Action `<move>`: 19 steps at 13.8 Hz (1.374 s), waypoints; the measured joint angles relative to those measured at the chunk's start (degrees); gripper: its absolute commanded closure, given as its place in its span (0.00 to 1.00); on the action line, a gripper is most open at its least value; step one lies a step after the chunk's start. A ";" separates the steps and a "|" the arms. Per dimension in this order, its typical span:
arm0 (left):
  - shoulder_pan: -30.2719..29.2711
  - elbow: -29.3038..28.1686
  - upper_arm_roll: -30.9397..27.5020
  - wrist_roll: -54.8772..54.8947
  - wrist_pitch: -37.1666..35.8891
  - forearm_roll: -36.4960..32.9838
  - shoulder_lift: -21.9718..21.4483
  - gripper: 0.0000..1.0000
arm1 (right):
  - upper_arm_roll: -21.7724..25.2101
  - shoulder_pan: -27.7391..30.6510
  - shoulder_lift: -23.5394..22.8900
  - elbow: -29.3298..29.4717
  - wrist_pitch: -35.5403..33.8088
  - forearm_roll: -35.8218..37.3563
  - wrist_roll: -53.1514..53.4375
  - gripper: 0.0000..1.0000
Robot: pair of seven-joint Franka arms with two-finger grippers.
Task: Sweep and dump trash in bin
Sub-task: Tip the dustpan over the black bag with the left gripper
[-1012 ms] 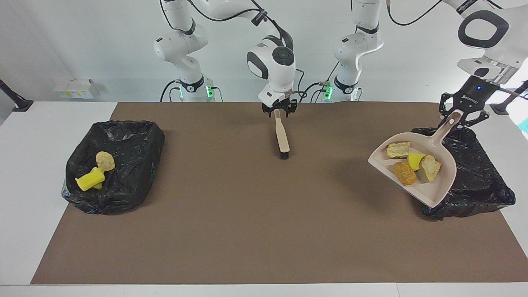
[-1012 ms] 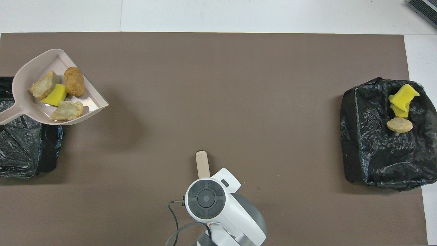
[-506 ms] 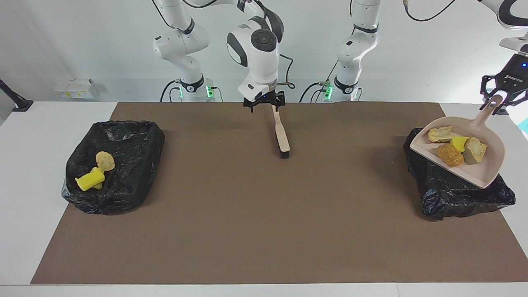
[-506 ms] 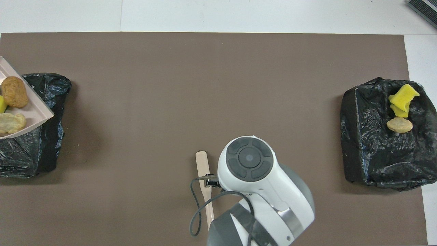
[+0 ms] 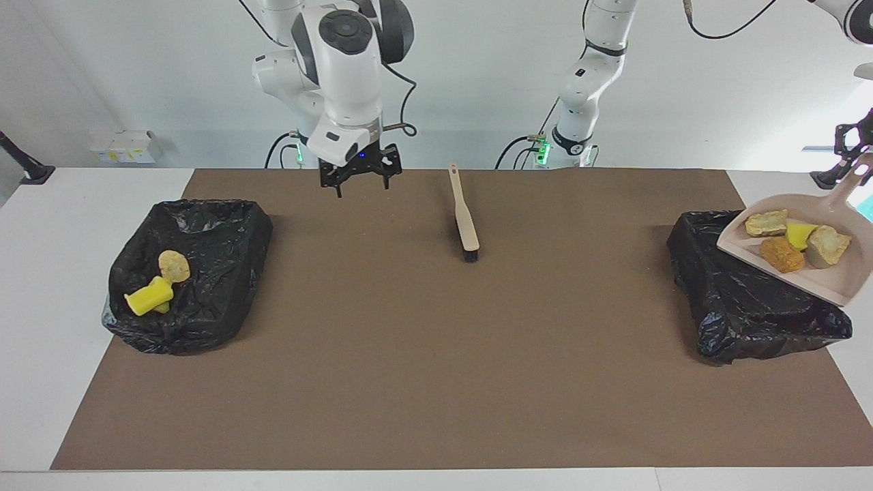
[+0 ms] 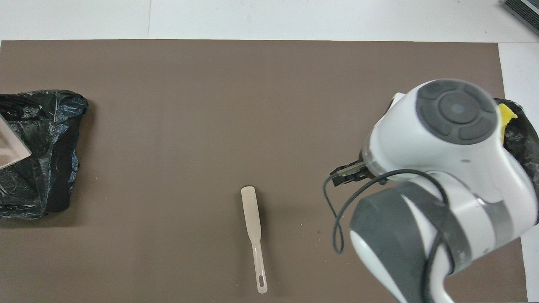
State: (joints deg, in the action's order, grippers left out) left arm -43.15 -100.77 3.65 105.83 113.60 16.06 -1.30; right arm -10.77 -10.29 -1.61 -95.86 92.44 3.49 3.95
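Note:
The beige dustpan (image 5: pixel 825 279) carries several scraps of trash (image 5: pixel 781 254), yellow and golden-brown. My left gripper (image 5: pixel 858 146) is shut on its handle and holds it tilted in the air over the black-lined bin (image 5: pixel 743 307) at the left arm's end. Only a corner of the dustpan (image 6: pixel 10 147) shows in the overhead view, over that bin (image 6: pixel 42 160). The beige brush (image 5: pixel 466 221) lies flat on the brown mat, also seen in the overhead view (image 6: pixel 254 229). My right gripper (image 5: pixel 361 181) is open and empty, up over the mat between the brush and the other bin.
A second black-lined bin (image 5: pixel 204 232) at the right arm's end holds a yellow chunk (image 5: pixel 149 298) and a tan bit (image 5: pixel 174 266). In the overhead view my right arm covers most of it. The brown mat (image 5: pixel 436 354) covers the table's middle.
My right gripper opened wider, rose and swung toward the right arm's end. My left gripper carried the loaded dustpan farther over the bin at its end.

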 measured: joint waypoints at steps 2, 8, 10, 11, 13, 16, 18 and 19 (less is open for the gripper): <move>0.07 2.03 0.29 0.14 0.61 -4.84 1.30 1.00 | 0.12 4.26 0.13 1.78 -0.08 0.47 -6.51 0.00; 3.97 3.08 1.26 0.17 1.36 -21.96 2.24 1.00 | 1.75 14.38 0.15 5.13 -0.08 0.75 -10.75 0.00; 5.42 3.08 1.29 0.17 1.36 -23.73 2.27 1.00 | 2.41 16.41 0.14 5.82 -0.08 0.68 -8.47 0.00; 6.25 3.12 1.30 0.19 1.37 -25.20 2.27 1.00 | 2.67 16.90 0.15 6.00 -0.08 0.53 -6.99 0.00; 8.94 3.53 1.31 -0.19 1.39 -30.49 2.25 1.00 | 3.59 17.20 0.35 6.31 -0.08 0.14 -4.78 0.00; 15.20 4.04 1.51 -5.63 1.43 -41.74 2.24 1.00 | 4.39 17.37 2.31 6.48 -1.68 -0.03 -4.30 0.00; 18.51 4.70 1.67 -7.57 1.44 -46.37 2.22 1.00 | 4.30 17.17 3.87 6.47 -3.28 -0.11 -4.12 0.00; 19.33 5.59 1.71 -7.72 1.43 -47.12 2.19 1.00 | 4.26 17.14 4.37 6.46 -3.48 -0.12 -4.11 0.00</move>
State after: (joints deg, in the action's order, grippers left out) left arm -23.81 -95.18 5.36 98.11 115.03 -31.06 0.88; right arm -6.51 6.85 2.75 -89.40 88.96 3.37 -0.16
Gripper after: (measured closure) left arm 0.665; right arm 0.000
